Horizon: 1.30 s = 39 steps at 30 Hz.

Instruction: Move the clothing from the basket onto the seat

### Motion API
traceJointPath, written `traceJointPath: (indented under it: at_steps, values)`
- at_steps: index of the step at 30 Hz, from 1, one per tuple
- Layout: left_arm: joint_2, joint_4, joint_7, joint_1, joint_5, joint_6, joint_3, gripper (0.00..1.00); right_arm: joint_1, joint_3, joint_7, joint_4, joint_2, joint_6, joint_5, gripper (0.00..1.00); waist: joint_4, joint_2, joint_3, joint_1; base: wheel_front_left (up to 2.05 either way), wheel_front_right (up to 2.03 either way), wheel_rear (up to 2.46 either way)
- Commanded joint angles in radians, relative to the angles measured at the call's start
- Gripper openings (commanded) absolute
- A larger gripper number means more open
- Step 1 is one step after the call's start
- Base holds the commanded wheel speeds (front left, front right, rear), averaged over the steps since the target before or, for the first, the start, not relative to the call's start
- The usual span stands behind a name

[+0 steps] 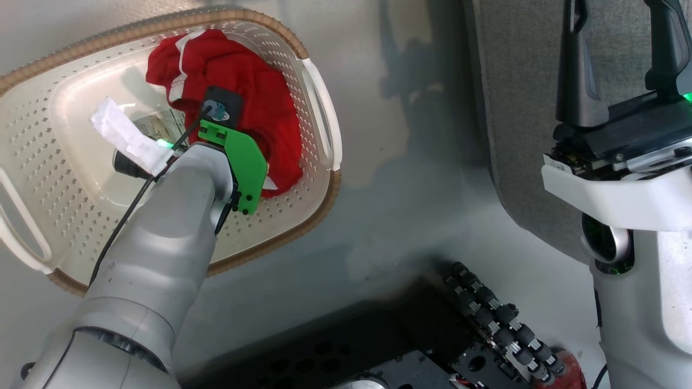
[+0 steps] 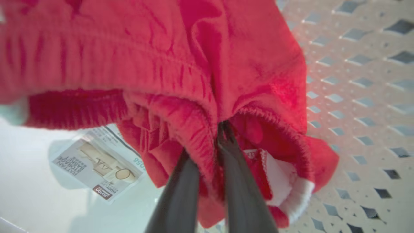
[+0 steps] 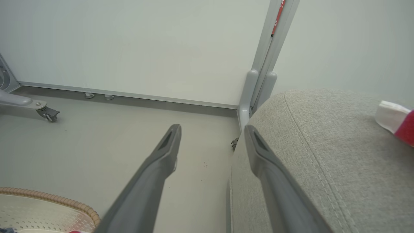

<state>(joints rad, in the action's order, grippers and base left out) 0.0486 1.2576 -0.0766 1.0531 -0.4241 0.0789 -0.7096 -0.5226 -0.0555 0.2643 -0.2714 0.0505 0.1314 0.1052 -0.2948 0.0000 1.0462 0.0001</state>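
Pending: red garment (image 1: 259,97) in basket (image 1: 65,178), clamped in left gripper (image 2: 207,142). Done, apparently: red-white piece (image 3: 399,124) on seat (image 3: 323,145). Right gripper (image 3: 212,129) jaws apart.

The clothing (image 1: 243,97) is glowing bright red, with white stripes running along its edges. The basket (image 1: 54,178) is showing cream-white walls dotted with small diamond holes, under a brown woven-look rim. The seat (image 3: 339,161) is looking speckled grey. A green bracket (image 1: 246,162) is standing out against the silver left forearm (image 1: 173,232).
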Motion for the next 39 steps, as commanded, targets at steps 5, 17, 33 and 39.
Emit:
traceJointPath:
  at_steps: [5,17,33,39]
  values:
    - [0.003,-0.011,0.081,-0.007,0.007,0.007,-0.025,0.0,0.001,0.006,0.0,0.0,0.0,-0.001,-0.004,1.0,0.031,0.0,-0.049,-0.0001,0.0,0.0,0.0]
    - [0.003,-0.043,0.283,-0.115,-0.004,-0.004,-0.075,0.0,0.041,-0.002,0.0,0.035,0.001,-0.001,-0.058,1.0,0.116,0.0,-0.257,-0.0001,0.0,0.0,0.0]
    - [0.027,-0.46,0.341,-0.412,-0.001,-0.01,-0.028,0.0,0.233,-0.01,0.0,0.12,0.018,-0.001,-0.053,1.0,0.236,0.0,-0.676,-0.0001,0.0,0.0,0.0]
    - [0.043,-0.652,0.341,-0.557,0.045,-0.012,0.061,0.0,0.328,-0.027,0.0,0.15,0.023,-0.001,-0.045,1.0,0.254,0.0,-0.822,-0.0001,0.0,0.0,0.0]
